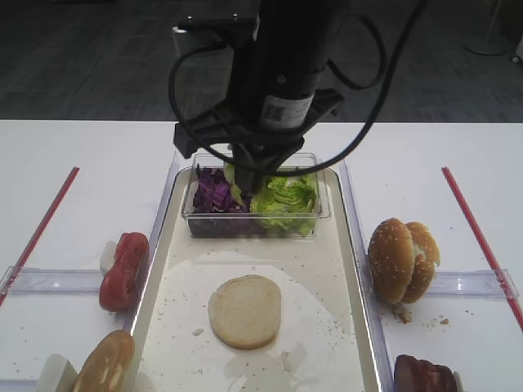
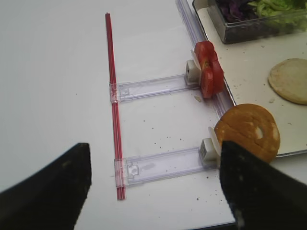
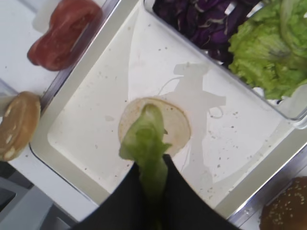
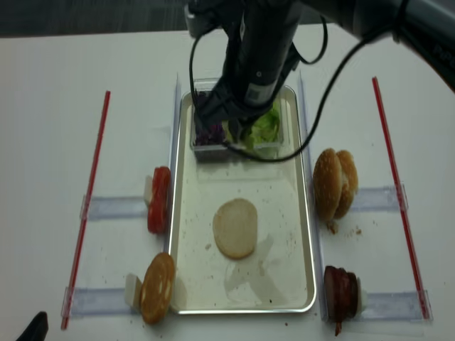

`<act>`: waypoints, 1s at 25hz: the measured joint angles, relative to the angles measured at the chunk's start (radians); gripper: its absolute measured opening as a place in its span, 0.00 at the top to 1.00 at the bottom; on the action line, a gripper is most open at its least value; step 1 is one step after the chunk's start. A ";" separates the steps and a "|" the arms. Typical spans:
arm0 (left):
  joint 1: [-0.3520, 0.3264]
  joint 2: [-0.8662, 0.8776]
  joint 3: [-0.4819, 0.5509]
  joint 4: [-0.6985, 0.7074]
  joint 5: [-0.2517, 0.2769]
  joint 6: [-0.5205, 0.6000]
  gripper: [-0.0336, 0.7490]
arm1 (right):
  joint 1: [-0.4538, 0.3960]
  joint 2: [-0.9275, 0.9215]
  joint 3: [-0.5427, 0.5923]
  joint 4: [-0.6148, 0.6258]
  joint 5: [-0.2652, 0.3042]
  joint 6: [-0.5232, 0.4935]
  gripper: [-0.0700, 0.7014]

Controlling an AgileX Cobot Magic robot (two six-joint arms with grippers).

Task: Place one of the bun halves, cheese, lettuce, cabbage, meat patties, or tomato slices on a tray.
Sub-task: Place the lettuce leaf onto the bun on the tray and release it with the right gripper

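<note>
Lettuce (image 3: 146, 143) hangs clamped between the right fingers (image 3: 152, 191) at the bottom centre of the right wrist view, its tip lying in line with the pale bun round (image 3: 165, 125) on the tray (image 3: 91, 139). More green leaves and purple cabbage (image 1: 214, 194) sit in a clear tub (image 1: 255, 222) at the tray's upper end (under the arm in the overhead view). Left fingers (image 2: 153, 182) stand apart above the white surface (image 2: 53, 72), lower part of the left wrist view, holding nothing.
</note>
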 joint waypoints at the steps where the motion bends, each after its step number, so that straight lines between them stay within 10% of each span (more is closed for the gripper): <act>1: 0.000 0.000 0.000 0.000 0.000 0.000 0.31 | 0.013 -0.008 0.017 0.000 0.000 0.000 0.83; 25: 0.000 0.000 0.000 0.000 0.000 0.000 0.31 | 0.095 0.012 0.155 0.005 -0.028 0.012 0.83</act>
